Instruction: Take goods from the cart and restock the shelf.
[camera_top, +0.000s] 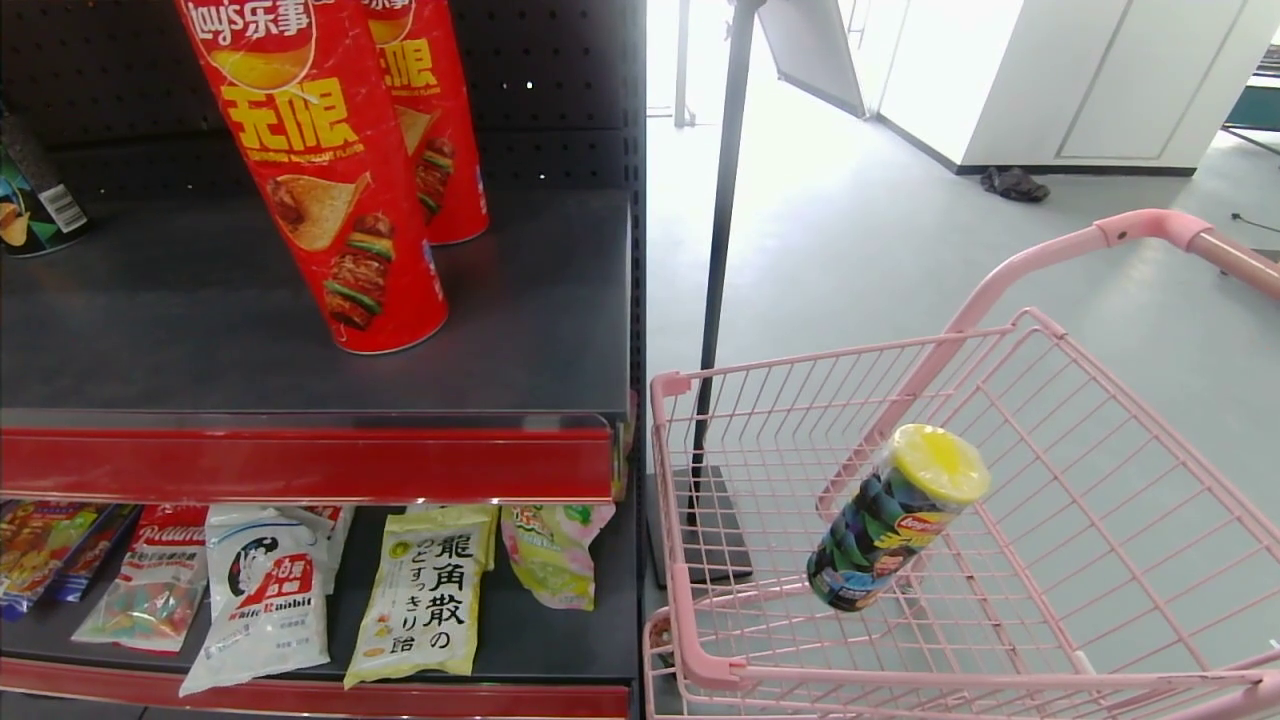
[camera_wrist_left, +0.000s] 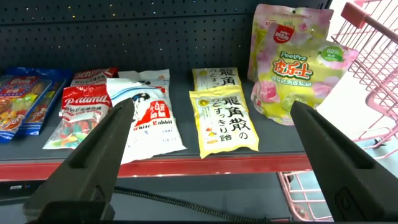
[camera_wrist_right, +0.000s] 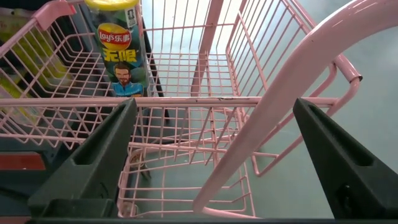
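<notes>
Inside cart (camera_top: 1150, 222), by its shelf-side wall, can (camera_top: 897, 517) leans tilted, yellow lid up. Judged light, stiff but crushable, and slick-walled: grip mid-body with moderate force. Right gripper (camera_wrist_right: 212, 102), at cart's handle side, is wide and empty. Left gripper (camera_wrist_left: 211, 109), also wide and empty, faces shelf (camera_wrist_left: 155, 167) beside cart.

— What sort of place is this?
— A shop, by the look of it. There's a dark metal shelf (camera_top: 250, 340) with a red price rail (camera_top: 300, 465) along its front edge and a pegboard panel (camera_top: 560, 60) at its back.
— Is it stocked?
— Yes. Tall red crisp tubes (camera_top: 330, 170) stand on the shelf, and sweet packets (camera_top: 425, 590) lie in a row on the board below it.
— Anything else?
— A pink wire cart (camera_top: 1150, 222) just beside the shelf, a yellow-lidded tube (camera_top: 895, 520) in its basket, on a smooth grey floor (camera_top: 850, 250).
</notes>
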